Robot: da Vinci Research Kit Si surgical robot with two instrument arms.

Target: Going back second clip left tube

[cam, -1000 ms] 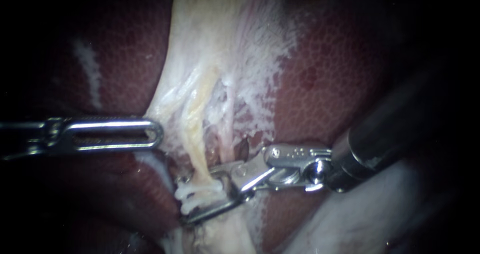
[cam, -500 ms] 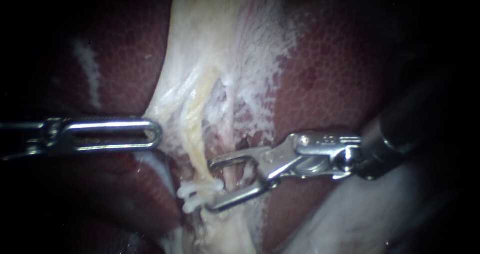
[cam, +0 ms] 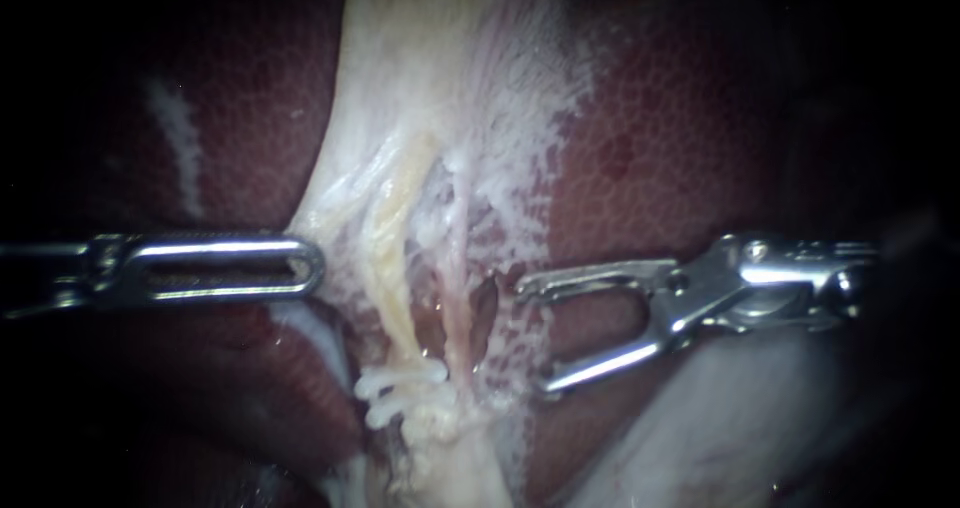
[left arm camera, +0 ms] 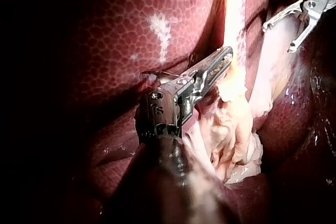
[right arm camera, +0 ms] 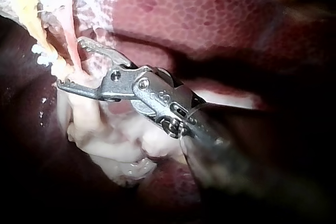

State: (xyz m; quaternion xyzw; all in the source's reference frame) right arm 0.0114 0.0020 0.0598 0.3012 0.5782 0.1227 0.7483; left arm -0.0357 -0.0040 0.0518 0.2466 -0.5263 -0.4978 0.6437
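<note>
Dark liver [cam: 650,148] behind — left instrument [cam: 316,266] jaws grip pale tissue [cam: 400,118]; right instrument [cam: 535,338] jaws gape, empty

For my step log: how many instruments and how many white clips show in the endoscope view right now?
Instruments: 2, the left instrument and the right instrument
White clips: 2, the upper clip and the lower clip, close together on the tube
Total: 4

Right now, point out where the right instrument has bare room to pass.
Free: bare liver above the right instrument, right of the pale tissue. Crowded: the tubes and clips between both instruments, with the left instrument at the pale tissue's edge.
</note>
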